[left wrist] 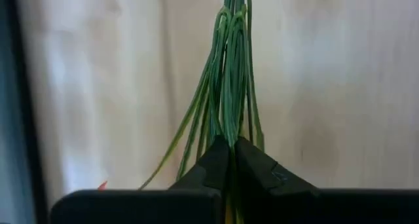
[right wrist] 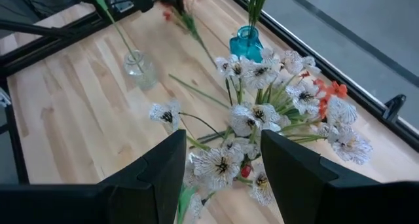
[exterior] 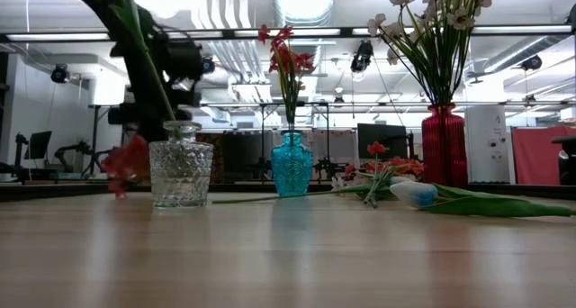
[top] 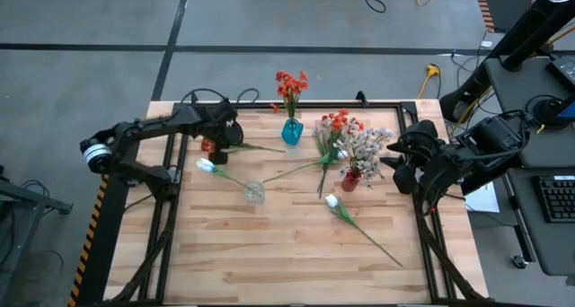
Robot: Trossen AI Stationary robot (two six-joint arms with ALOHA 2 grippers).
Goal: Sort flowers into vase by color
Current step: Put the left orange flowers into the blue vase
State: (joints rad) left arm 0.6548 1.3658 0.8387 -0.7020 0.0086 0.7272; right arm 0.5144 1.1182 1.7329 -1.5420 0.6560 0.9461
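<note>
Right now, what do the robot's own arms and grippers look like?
Both arms are black, jointed tubes. The left arm has a pale ring at its outer joint, and black cables loop behind it. The left gripper has two matte black wedge-shaped fingers. The right arm is bulkier and black; the right gripper has two broad, flat black fingers.

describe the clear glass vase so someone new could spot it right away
Start at the wooden table and find the blue vase near its far edge, then the red vase on the right-arm side. The clear vase stands nearer the table's middle, toward the left arm. It is the only colourless one, squat cut glass, with a white tulip leaning into it.
</note>
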